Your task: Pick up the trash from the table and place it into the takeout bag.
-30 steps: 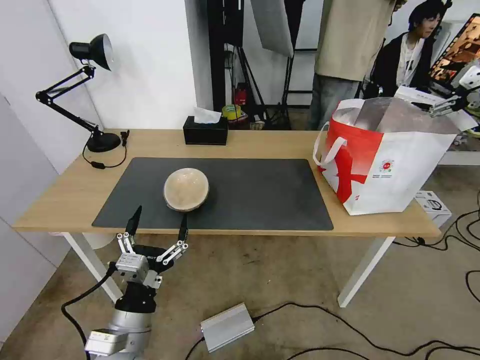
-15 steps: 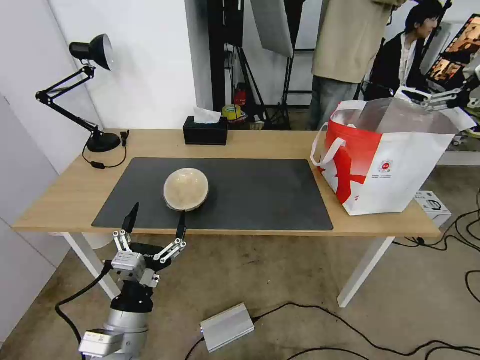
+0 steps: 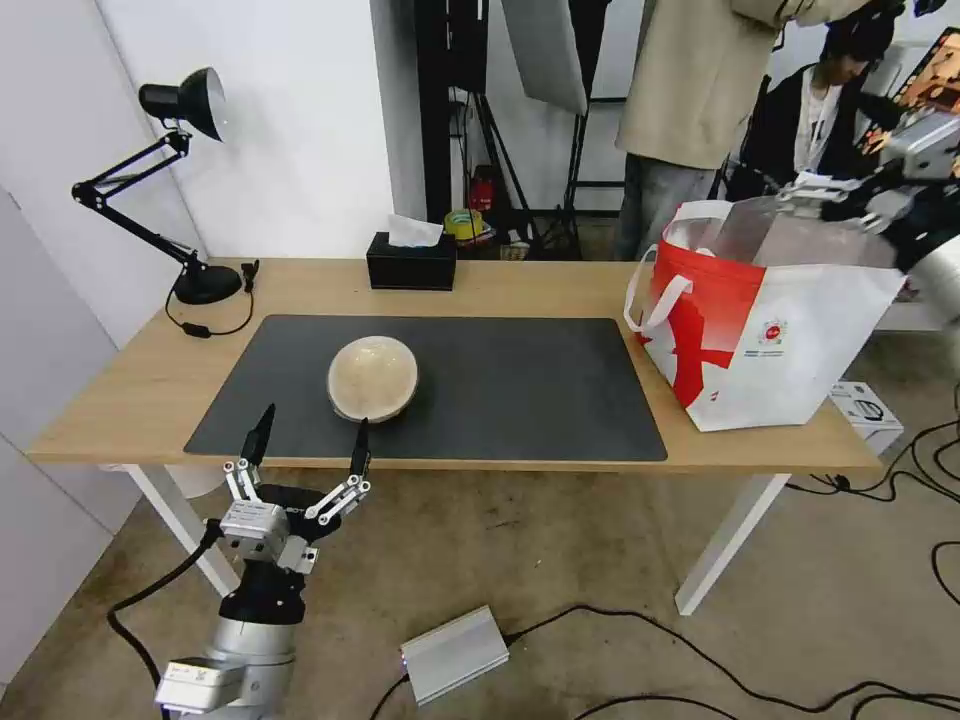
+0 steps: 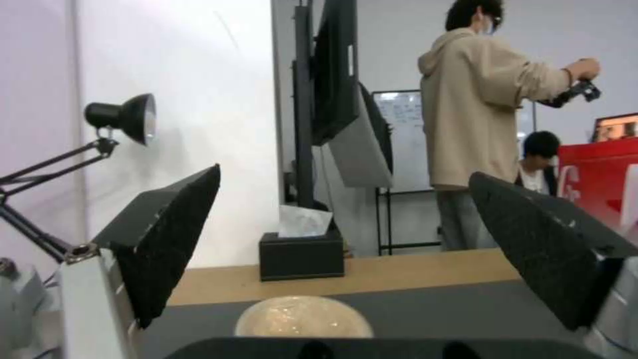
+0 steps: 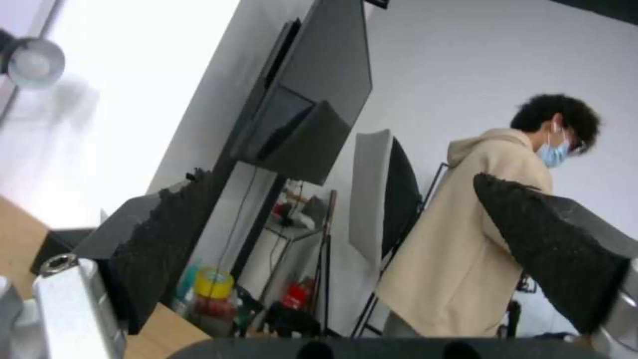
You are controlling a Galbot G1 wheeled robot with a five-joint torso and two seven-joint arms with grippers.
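Note:
The beige bowl (image 3: 372,378) stands upright on the dark grey mat (image 3: 520,390) of the table (image 3: 560,288). My left gripper (image 3: 308,436) hangs open just in front of and above the table's front edge, in line with the bowl, nothing between its fingers. Its wrist view shows the bowl (image 4: 304,316) low between the spread fingers (image 4: 169,234). The takeout bag (image 3: 770,340) stands open at the table's right end. My right gripper (image 3: 835,195) hovers open above the bag's far right rim. The right wrist view shows its fingers (image 5: 552,244) spread and empty.
A black tissue box (image 3: 411,262) sits at the table's back edge and a black desk lamp (image 3: 185,100) at the back left. People stand behind the bag. A silver box (image 3: 455,652), cables and a small carton (image 3: 865,410) lie on the floor.
The right gripper has moved left and slightly up above the bag's rim, and more of its arm shows. The left gripper has drifted slightly left. The bowl has not moved.

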